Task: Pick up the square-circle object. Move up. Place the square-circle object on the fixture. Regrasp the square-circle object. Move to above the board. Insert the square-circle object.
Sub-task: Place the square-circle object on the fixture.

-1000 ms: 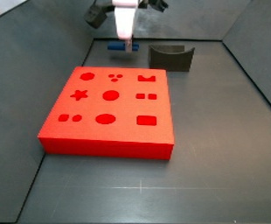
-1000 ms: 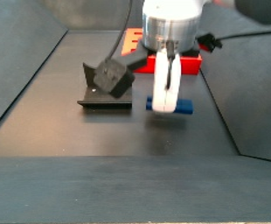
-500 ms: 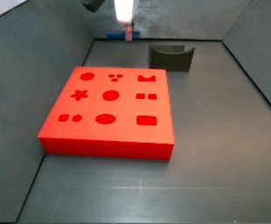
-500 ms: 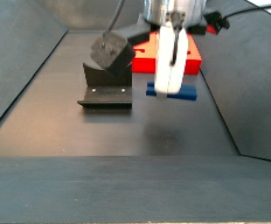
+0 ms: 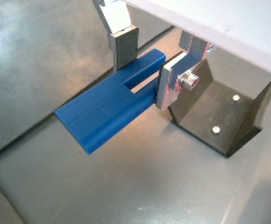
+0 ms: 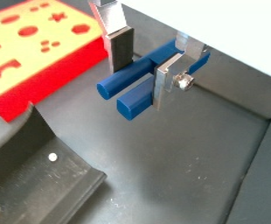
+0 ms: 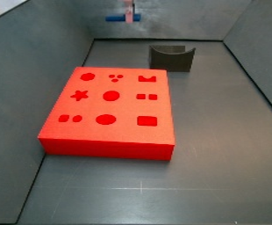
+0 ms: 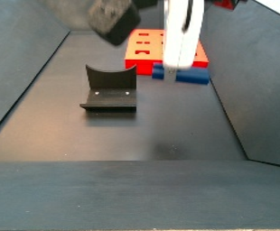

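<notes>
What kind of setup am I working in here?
Likely a lab insertion-test cell: grey walled floor, a red board of shaped cutouts, a dark fixture, and the gripper holding the blue square-circle object aloft.

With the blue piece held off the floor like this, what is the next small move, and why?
Probably carry it sideways toward the fixture. The gripper is shut on the square-circle object, which hangs clear of the floor in both side views, above and beside the fixture rather than over it. The fixture's curved recess shows nothing in it, so lining up over it before lowering seems the sensible step.
</notes>
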Controlling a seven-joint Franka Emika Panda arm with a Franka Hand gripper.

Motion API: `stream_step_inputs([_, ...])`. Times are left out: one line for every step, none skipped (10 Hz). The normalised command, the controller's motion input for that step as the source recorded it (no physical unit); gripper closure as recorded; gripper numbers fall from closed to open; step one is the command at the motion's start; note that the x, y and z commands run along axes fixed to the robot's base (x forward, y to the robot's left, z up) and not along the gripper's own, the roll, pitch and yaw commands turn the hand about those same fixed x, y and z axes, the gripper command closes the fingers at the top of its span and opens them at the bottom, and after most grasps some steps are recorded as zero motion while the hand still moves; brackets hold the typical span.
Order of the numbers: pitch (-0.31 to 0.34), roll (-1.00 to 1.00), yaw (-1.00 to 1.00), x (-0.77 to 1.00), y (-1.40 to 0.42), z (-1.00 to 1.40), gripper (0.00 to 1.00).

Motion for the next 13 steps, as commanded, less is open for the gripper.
stream_step_inputs([0.089,0.10,0.01,-0.03,0.00,0.91,1.00])
stream_step_inputs([0.092,0.10,0.02,-0.02,-0.01,0.71,1.00])
stream_step_inputs([0.094,0.08,0.01,-0.01,0.00,0.56,1.00])
stream_step_inputs([0.096,0.07,0.01,-0.01,0.00,0.46,1.00])
stream_step_inputs([0.106,0.05,0.01,0.00,0.00,0.25,1.00])
stream_step_inputs([-0.025,0.05,1.00,1.00,-0.78,-0.35,1.00])
stream_step_inputs([-0.026,0.05,1.00,1.00,-0.76,-0.38,1.00])
stream_step_inputs([-0.027,0.05,1.00,1.00,-0.71,-0.36,1.00])
stream_step_inputs([-0.024,0.05,1.00,1.00,-0.59,-0.29,1.00])
stream_step_inputs([-0.021,0.06,1.00,1.00,-0.50,-0.25,1.00])
stream_step_inputs([-0.018,0.06,1.00,1.00,-0.44,-0.23,1.00])
stream_step_inputs([-0.018,0.06,1.00,1.00,-0.39,-0.21,1.00])
stream_step_inputs([-0.016,0.07,1.00,1.00,-0.32,-0.18,1.00])
